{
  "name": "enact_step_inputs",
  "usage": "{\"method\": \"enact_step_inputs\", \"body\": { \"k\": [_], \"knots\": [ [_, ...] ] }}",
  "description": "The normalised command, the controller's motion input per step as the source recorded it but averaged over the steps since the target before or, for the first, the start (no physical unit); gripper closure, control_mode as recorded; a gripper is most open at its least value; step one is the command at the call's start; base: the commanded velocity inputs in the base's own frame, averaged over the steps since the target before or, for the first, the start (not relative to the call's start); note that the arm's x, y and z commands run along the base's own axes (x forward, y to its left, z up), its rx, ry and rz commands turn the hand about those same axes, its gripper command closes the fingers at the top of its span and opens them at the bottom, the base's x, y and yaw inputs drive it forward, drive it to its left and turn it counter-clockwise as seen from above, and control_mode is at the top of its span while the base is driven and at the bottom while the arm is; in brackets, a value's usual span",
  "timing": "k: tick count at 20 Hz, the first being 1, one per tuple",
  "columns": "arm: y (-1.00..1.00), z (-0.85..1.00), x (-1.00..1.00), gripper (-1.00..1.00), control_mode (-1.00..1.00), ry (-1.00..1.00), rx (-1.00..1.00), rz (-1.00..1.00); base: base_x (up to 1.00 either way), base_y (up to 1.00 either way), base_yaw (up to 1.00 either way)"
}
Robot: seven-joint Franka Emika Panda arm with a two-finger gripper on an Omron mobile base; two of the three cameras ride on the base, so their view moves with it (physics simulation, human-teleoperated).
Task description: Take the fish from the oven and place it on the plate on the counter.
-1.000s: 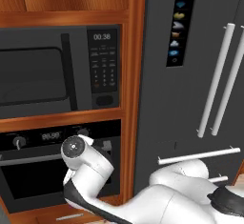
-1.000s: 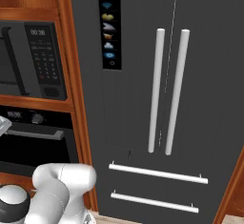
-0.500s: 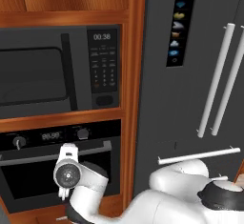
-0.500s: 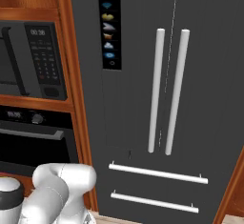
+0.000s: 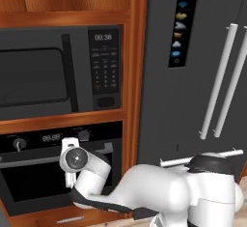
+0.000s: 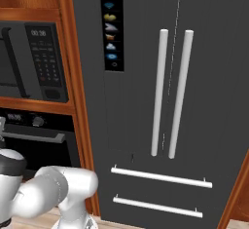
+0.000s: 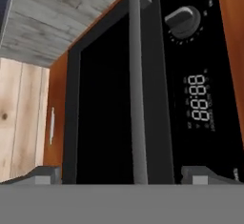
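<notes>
Left base view. You have the oven (image 5: pixel 58 173), black, built in under a wood shelf, door closed; its silver bar handle (image 5: pixel 53 157) runs across the top of the door. Above the handle sit two round knobs (image 5: pixel 19 144) and a lit digital display (image 5: pixel 50 137). The white arm rises from the lower right and bends left, and the hand (image 5: pixel 73 159) sits right in front of the handle, near its right end. Over the oven you have a black microwave (image 5: pixel 60 74) with a number keypad. To the right stands a dark refrigerator (image 5: pixel 193 76) with two long pale handles.

Right base view. You see the oven (image 6: pixel 36 140) at the left edge, one knob (image 6: pixel 38 121) and the right end of the bar handle (image 6: pixel 48 136) in frame. The refrigerator (image 6: pixel 160 101) takes the centre, with two drawer bars low down.

Hand view, rolled sideways. Your gripper (image 7: pixel 119 174) faces the closed oven door (image 7: pixel 102 108); the bar handle (image 7: pixel 138 85) passes between the two fingertips (image 7: pixel 45 174), which stand wide apart with nothing held. A knob (image 7: pixel 182 20) and the display (image 7: pixel 198 98) lie beside the handle. The fish is hidden behind the closed door.
</notes>
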Motion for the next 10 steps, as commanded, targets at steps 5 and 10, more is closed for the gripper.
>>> {"method": "enact_step_inputs", "body": {
  "k": [5, 10],
  "knots": [
    [0.2, -0.23, 0.0, -1.0, -1.0, -0.29, -0.03, 0.01, 0.0, 0.0, 0.0],
    [0.21, -0.1, 0.0, -1.0, -1.0, -0.22, -0.04, 0.0, 0.0, 0.0, 0.0]
  ]
}}
